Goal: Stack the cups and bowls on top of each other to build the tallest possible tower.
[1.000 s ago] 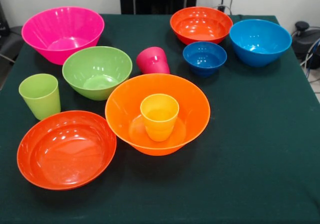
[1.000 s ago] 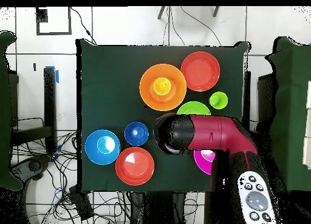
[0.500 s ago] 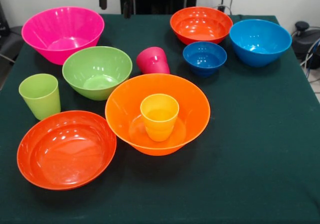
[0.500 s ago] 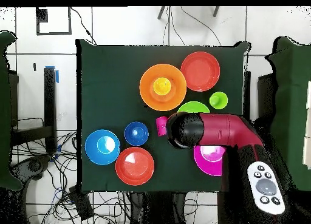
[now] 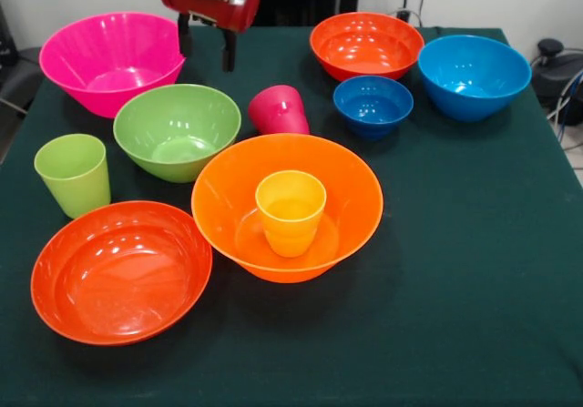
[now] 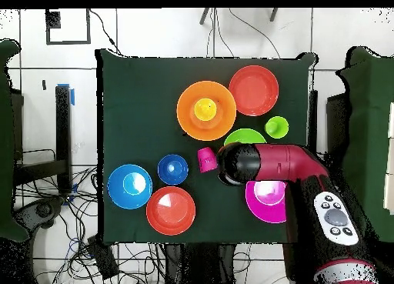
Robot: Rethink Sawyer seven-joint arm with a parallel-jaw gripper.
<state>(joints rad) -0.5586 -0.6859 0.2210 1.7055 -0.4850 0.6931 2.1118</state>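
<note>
Observed gripper [image 5: 207, 50] at far side of table [image 5: 474, 279], fingers spread and holding nothing, hanging between pink bowl [image 5: 111, 61] and far red-orange bowl [image 5: 365, 45], just right of the pink bowl's rim. Found no tower built. Noted yellow cup [image 5: 291, 211] standing upright inside orange bowl [image 5: 287, 205] at centre. Found pink cup [image 5: 278, 110] on its side just beyond the orange bowl, beside green bowl [image 5: 177, 130]. Recorded green cup [image 5: 73, 173] upright at left, near the green bowl and second red-orange bowl [image 5: 120, 270] at near left. Logged dark blue bowl [image 5: 373, 105] and light blue bowl [image 5: 473, 75] at far right, close together. Seen from overhead, arm [image 6: 269, 162] overlapping the pink bowl and green bowl.
</note>
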